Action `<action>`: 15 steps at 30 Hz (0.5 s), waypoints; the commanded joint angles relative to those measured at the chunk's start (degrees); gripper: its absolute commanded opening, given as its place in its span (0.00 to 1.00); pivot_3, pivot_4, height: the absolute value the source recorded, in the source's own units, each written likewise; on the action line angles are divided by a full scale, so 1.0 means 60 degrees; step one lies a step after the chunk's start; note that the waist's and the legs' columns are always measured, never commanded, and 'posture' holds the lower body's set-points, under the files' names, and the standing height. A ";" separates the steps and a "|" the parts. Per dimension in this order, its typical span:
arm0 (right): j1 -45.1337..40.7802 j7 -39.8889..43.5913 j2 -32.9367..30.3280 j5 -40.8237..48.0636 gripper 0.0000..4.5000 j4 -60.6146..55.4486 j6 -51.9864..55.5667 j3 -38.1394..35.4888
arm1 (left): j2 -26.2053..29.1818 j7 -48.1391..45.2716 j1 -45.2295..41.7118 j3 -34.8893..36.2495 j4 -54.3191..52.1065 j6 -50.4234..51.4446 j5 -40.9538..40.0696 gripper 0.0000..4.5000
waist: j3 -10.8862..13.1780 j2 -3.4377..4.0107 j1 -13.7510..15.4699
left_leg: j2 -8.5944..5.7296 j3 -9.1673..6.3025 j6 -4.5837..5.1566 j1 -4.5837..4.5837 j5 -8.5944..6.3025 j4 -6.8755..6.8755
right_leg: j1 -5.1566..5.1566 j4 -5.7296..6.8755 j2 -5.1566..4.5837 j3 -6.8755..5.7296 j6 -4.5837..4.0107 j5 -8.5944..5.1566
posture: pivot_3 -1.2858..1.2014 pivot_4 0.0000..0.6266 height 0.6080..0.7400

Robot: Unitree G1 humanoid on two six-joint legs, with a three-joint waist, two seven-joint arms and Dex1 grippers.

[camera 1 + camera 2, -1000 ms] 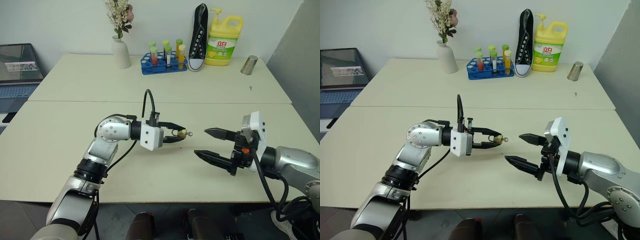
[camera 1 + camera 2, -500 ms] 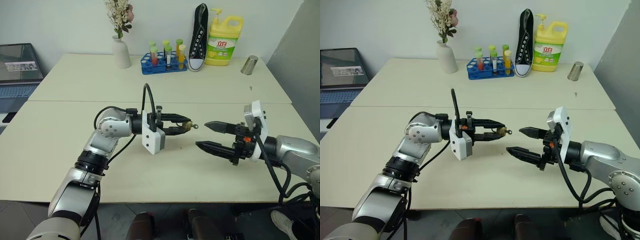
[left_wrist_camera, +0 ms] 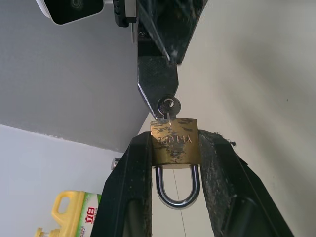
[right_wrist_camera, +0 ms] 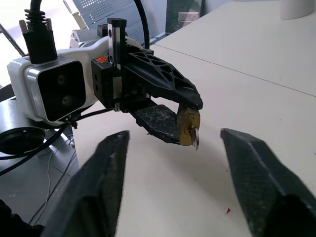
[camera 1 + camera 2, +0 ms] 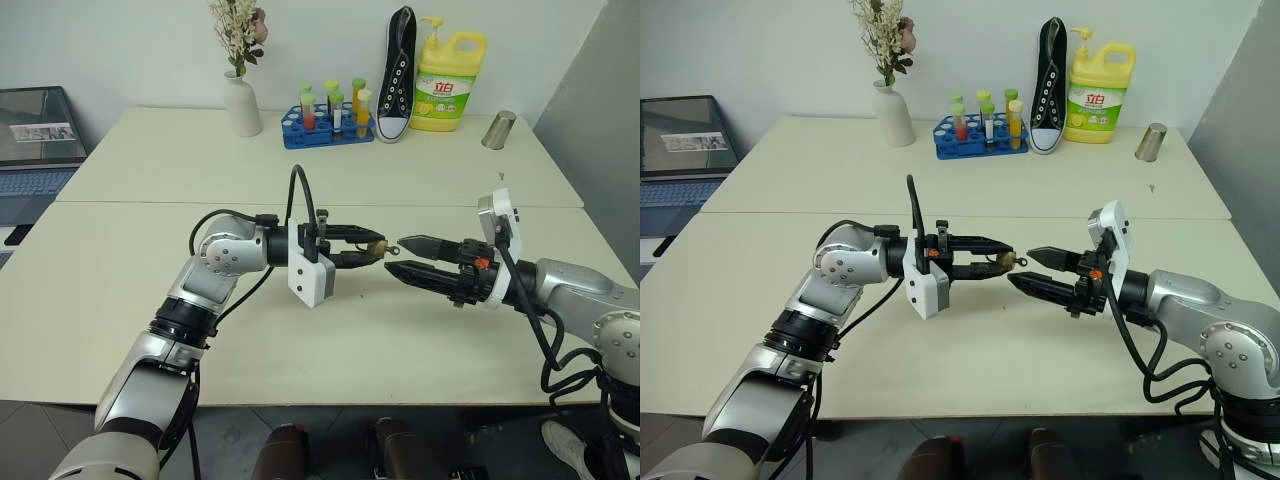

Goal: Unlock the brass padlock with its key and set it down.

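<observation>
My left gripper [image 5: 375,250] is held level above the table, shut on the brass padlock [image 3: 175,142]. The boxy gold body is pinched between both fingers, with the silvery shackle pointing back toward the wrist. The key [image 3: 168,107] sits in the padlock's keyhole, its small round head sticking out toward my right gripper [image 5: 396,255]. That gripper faces it from the right, open, with its two fingertips just above and below the key's head. In the right wrist view the padlock [image 4: 188,127] and key [image 4: 194,138] hang in the gap between the fingers.
Along the table's far edge stand a white vase with flowers [image 5: 240,105], a blue test-tube rack [image 5: 328,125], a black shoe [image 5: 397,75], a yellow detergent bottle [image 5: 447,82] and a metal cup [image 5: 497,130]. A laptop [image 5: 38,140] sits at the far left.
My right gripper has moved left up to the key and its fingers have narrowed. The left gripper rose a little and rolled early on, then stayed still with the padlock.
</observation>
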 commanded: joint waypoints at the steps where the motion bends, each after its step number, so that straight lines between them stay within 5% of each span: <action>1: -0.0251 0.0014 -0.0015 0.0205 0.37 -0.0039 0.0069 -0.0116 | 0.0058 0.0250 -0.0120 0.0001 -0.0516 0.0068 -0.0038 0.21 | 0.0000 0.0000 0.0000 | 0.0000 0.0000 0.0000 0.0000 0.0000 0.0000 | 0.0000 0.0000 0.0000 0.0000 0.0000 0.0000 | 0.52 0.24 1.00; 6: -0.0352 -0.0012 0.0053 0.0189 0.00 0.0107 0.0168 -0.0089 | 0.0093 0.0306 -0.0075 -0.0001 -0.0701 0.0183 -0.0012 0.21 | 0.0000 0.0000 0.0000 | 0.0001 -0.0002 0.0000 0.0000 0.0000 0.0000 | 0.0000 0.0000 0.0000 -0.0001 0.0000 0.0000 | 0.52 0.24 1.00; 15: -0.0754 -0.0417 0.0256 0.0876 0.00 0.0579 0.0687 -0.0301 | 0.0283 0.0336 -0.0046 -0.0052 -0.0784 0.0088 0.0006 0.21 | 0.0000 0.0001 -0.0004 | 0.0002 0.0000 0.0000 0.0001 0.0000 -0.0001 | -0.0001 0.0001 0.0000 0.0000 -0.0001 0.0000 | 0.52 0.24 1.00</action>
